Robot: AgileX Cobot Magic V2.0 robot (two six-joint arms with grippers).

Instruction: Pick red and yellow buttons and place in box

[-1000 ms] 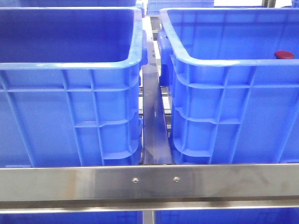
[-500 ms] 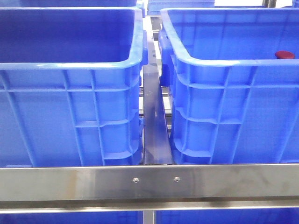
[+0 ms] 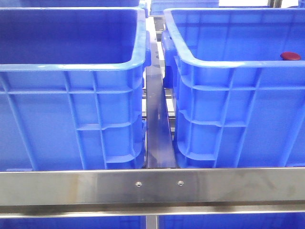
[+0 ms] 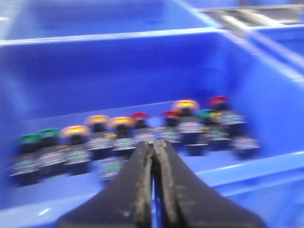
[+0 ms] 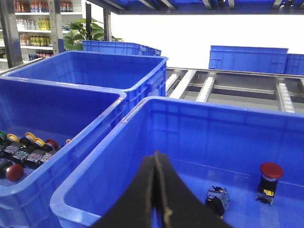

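My left gripper (image 4: 153, 156), closed and empty, faces the buttons (image 4: 133, 135) mid-frame for picking; right gripper (image 5: 156, 183), closed and empty, overlooks the box (image 5: 142, 123) for placing.

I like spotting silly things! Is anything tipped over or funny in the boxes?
Yes. In the right wrist view, one small part lies tipped on its side on the box floor, beside an upright red button. Nothing looks broken.
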